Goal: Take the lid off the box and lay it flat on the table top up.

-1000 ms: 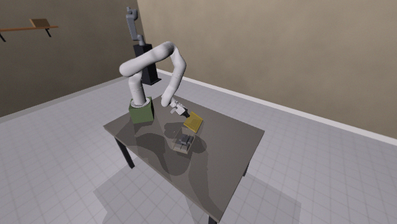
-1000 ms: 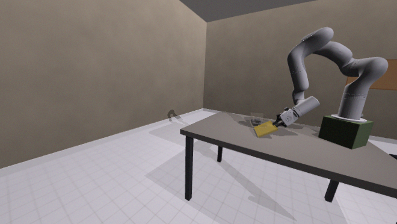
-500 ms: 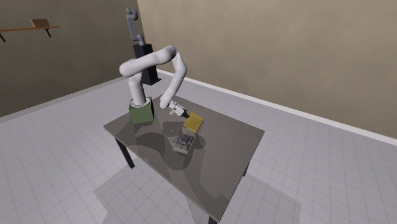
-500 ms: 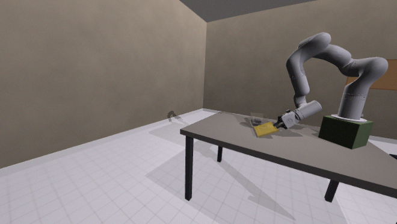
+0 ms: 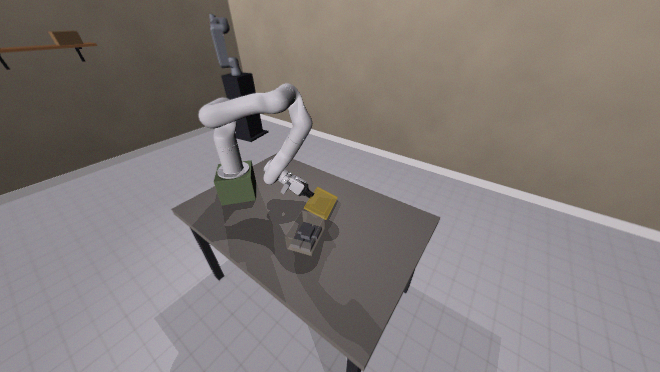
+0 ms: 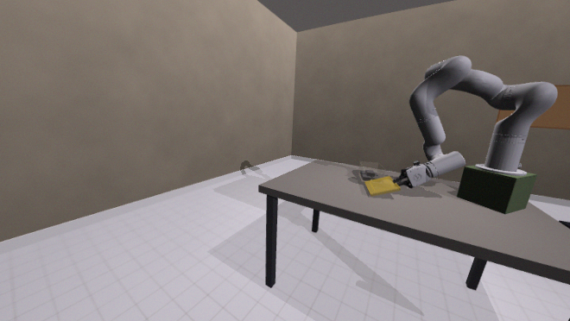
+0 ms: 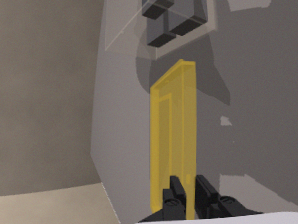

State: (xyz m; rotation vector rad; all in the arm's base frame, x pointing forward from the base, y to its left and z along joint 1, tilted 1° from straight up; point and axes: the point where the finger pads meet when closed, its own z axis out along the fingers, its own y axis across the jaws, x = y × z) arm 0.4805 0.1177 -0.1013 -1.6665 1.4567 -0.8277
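Note:
My gripper [image 5: 311, 193] [image 6: 400, 181] [image 7: 185, 190] is shut on one edge of the flat yellow lid [image 5: 321, 202] [image 6: 381, 186] [image 7: 174, 143]. The lid lies nearly flat, low over the table [image 5: 380, 235] [image 6: 432, 216], top side up; whether it touches the table I cannot tell. The open box [image 5: 303, 237] [image 6: 368, 174] has pale see-through walls and dark grey blocks inside. It stands a short way from the lid's far edge, apart from it.
The arm's green base block [image 5: 235, 186] [image 6: 496, 190] stands at the table's edge behind the gripper. A dark stand [image 5: 245, 105] is on the floor beyond the table. A wall shelf [image 5: 47, 47] hangs far off.

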